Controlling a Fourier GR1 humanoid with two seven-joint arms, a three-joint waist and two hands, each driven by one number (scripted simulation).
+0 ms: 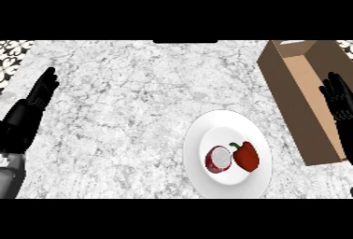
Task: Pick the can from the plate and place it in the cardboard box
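On the plate [228, 135], the can [218, 159] lies well left of the open-fingered right hand [339, 100].

The grey-veined white marble counter [131, 121] looked smooth. The round white plate [228, 126] appeared glossy. The brown cardboard box [289, 102] looked matt, papery.

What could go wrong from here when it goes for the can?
The can stands upright on the plate, touching the red pepper; a grasp may tip it or nudge the pepper off. The right hand hovers open over the cardboard box, so swinging toward the plate could clip the box wall.
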